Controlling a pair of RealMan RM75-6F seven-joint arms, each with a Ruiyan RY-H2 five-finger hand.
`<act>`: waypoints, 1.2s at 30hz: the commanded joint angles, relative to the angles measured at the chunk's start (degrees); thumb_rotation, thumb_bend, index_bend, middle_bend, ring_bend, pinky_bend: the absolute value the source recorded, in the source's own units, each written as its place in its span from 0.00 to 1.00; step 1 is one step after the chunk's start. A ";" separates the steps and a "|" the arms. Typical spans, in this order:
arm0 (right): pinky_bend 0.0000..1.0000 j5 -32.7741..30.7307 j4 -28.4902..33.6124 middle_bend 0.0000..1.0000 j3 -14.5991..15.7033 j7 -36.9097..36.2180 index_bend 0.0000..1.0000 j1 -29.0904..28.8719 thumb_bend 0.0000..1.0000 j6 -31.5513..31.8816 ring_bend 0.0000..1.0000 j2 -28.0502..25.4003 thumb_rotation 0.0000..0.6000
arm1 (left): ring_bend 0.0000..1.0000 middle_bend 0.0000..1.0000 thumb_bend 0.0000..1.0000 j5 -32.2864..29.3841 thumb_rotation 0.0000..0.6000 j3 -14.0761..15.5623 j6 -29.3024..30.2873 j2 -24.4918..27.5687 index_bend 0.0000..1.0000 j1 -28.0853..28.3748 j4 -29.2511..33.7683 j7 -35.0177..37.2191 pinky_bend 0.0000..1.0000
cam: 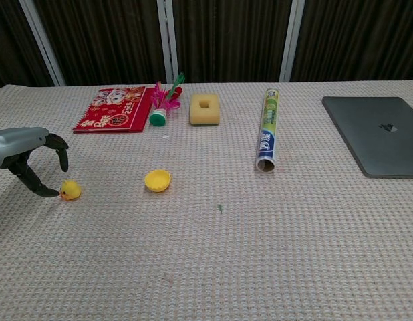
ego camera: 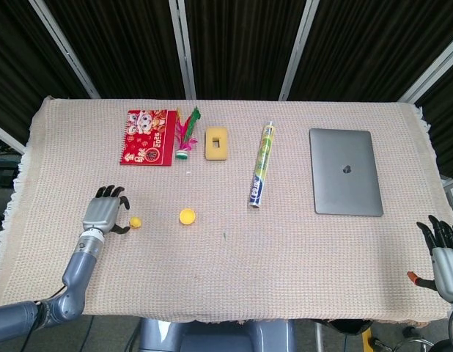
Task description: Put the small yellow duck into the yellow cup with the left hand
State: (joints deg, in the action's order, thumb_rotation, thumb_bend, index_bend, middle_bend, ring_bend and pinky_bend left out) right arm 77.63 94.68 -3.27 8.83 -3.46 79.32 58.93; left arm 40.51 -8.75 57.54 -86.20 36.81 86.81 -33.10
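Left hand (ego camera: 102,213) sits low on the table (ego camera: 300,249) at its left side, fingers (cam: 59,148) spread and curved downward, grasping nothing. In the chest view a dark fingertip reaches right up to the small yellow duck (cam: 70,190); can't tell if it actually touches. Duck stands on the cloth just right of that hand, w/ the yellow cup (cam: 158,180) further right, apart from the duck, standing upright w/ its opening facing up.

Right hand (ego camera: 446,249) is at the table's far right near edge, seen only in the head view, fingers apart and upright, nothing in them.

Back row, left to right: red calendar (ego camera: 148,137) w/ cartoon figures and gold Chinese characters, "2025" readable near its bottom edge; a shuttlecock-type toy (cam: 164,101) w/ pink and green feathers on a green-and-white base, just beside the calendar; a yellow sponge (ego camera: 216,143) w/ a rectangular hole in its middle; a wrap roll (cam: 267,130) in green, yellow and blue packaging w/ Chinese print too small to read, lying lengthwise toward the camera. Closed grey laptop (ego camera: 344,171) on the right, small dark logo at lid centre, shape not readable. Table is covered w/ a beige woven cloth, fringed at the ends.
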 commanded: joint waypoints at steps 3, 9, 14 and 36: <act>0.00 0.08 0.01 0.00 0.04 -0.06 0.10 0.00 0.00 0.01 0.00 -0.01 1.00 | 0.03 0.10 0.19 -0.19 1.00 0.19 -0.05 -0.72 0.41 0.45 -0.49 0.00 0.00; 0.00 0.17 0.02 0.00 0.06 -0.26 0.10 0.01 0.00 0.02 0.00 -0.06 1.00 | 0.03 0.10 0.20 -0.84 1.00 0.24 -0.36 -1.78 0.41 1.17 -1.33 -0.24 0.00; 0.00 0.25 -0.01 0.00 0.10 -0.49 0.10 -0.01 0.00 -0.06 0.00 -0.08 1.00 | 0.04 0.10 0.21 -1.25 1.00 -0.01 -0.36 -2.86 0.42 1.97 -1.69 -0.46 0.00; 0.00 0.29 -0.20 0.00 0.06 -0.56 0.10 0.01 0.00 0.09 0.00 0.00 1.00 | 0.04 0.10 0.23 -0.48 1.00 1.95 1.90 -2.53 0.44 1.96 1.22 -1.34 0.00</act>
State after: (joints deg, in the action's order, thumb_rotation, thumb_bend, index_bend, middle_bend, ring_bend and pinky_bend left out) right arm 77.92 94.49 -3.21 8.26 -3.45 79.42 58.92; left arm 40.00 -6.82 59.42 -88.74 38.79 88.00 -34.46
